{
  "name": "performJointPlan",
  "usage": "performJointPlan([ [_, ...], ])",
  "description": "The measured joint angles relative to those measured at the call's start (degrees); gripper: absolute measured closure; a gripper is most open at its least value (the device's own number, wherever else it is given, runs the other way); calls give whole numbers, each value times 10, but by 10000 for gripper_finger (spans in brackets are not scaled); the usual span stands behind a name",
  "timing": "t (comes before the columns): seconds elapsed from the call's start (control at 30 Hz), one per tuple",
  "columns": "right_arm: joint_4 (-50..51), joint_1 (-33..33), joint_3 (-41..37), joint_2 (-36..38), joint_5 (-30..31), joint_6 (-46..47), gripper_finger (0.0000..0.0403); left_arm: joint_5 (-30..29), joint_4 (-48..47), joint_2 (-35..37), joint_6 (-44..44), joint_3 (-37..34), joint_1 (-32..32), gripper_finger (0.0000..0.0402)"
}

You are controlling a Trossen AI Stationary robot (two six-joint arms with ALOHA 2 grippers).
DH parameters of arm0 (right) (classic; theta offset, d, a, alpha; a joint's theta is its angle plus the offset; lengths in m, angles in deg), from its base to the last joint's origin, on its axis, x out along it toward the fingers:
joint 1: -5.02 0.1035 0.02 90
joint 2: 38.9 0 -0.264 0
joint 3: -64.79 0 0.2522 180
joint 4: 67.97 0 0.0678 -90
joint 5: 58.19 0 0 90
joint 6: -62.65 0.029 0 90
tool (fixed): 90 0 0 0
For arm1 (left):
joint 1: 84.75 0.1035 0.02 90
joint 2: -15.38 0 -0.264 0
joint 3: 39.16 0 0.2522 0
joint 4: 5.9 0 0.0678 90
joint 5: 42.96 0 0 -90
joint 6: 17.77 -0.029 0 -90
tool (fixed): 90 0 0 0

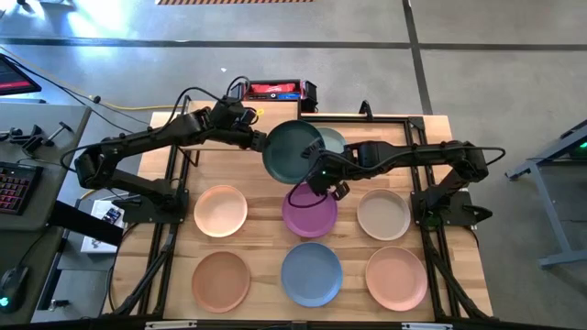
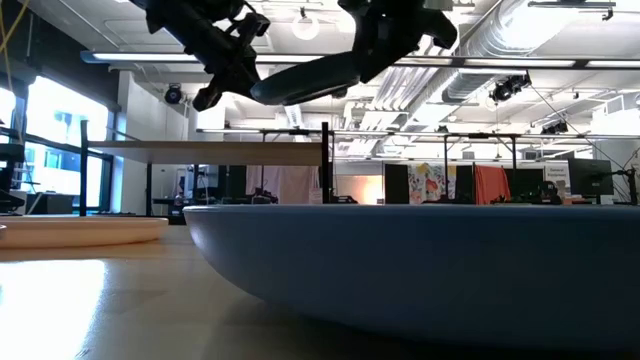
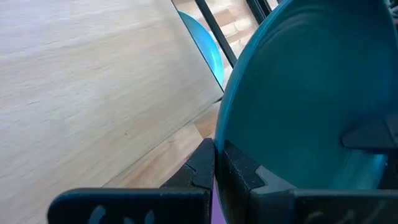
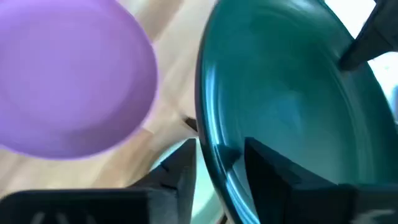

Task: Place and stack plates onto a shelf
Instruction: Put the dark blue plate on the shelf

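A dark teal plate [image 1: 293,151] hangs tilted in the air over the near edge of the shelf [image 1: 229,133]. It partly covers the pale grey-green plate [image 1: 334,140], which lies on the table. My left gripper [image 3: 221,171] is shut on the teal plate's left rim. My right gripper [image 4: 214,171] is open at the plate's near rim, one finger on each side of it with a gap showing. The purple plate [image 1: 309,211] lies flat on the table just below them. My left gripper pinches the teal plate's rim [image 3: 219,146] between its two fingers, one on the plate's inside and one on its underside. It reaches in from the table's left, slanting down. The plate is lifted clear and tilted, its right side higher in the low view [image 2: 300,80].
On the table lie peach [image 1: 220,211], beige [image 1: 383,214], terracotta [image 1: 220,280], blue [image 1: 311,273] and salmon [image 1: 396,277] plates. The shelf's black frame [image 1: 404,119] stands at the far side. The shelf board is bare.
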Motion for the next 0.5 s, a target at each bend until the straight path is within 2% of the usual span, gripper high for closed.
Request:
performJointPlan([
  [0.13,8,1,0,8,41,-13,267,-30,0,0,10,0,0,397],
  [0.4,23,0,0,47,48,7,260,-52,-2,0,37,0,15,397],
  [0.5,25,0,0,60,53,30,260,-67,-34,0,37,16,29,397],
])
